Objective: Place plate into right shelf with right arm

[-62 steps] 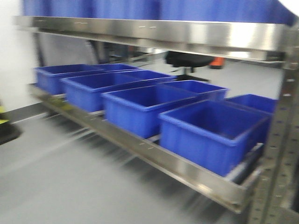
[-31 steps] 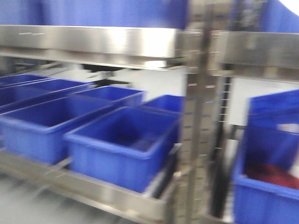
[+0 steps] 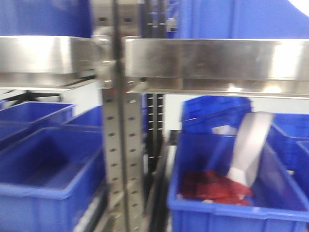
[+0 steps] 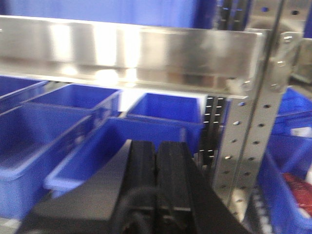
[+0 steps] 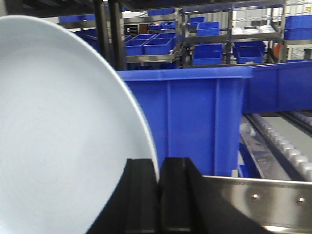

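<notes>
My right gripper (image 5: 158, 163) is shut on the rim of the plate (image 5: 58, 136), a plain glossy white dish held on edge that fills the left of the right wrist view. A blue bin (image 5: 195, 117) and a steel beam of the right shelf (image 5: 263, 204) lie just ahead of it. The shelf's wide steel beam (image 3: 212, 60) and its hole-punched upright (image 3: 118, 159) also show in the front view. My left gripper (image 4: 157, 146) is shut and empty, in front of blue bins under a steel beam (image 4: 131, 48). Neither gripper shows in the front view.
A blue bin (image 3: 231, 203) at the lower right holds red items (image 3: 212, 186) and a pale flat object (image 3: 251, 145) leaning in it. More blue bins (image 3: 43, 169) stand to the left of the upright. Further racks with blue bins (image 5: 209, 44) stand behind.
The front view has swung to the right. The row of blue bins slid off to the left, the upright moved to centre-left, and the bin with red items came fully into view.
</notes>
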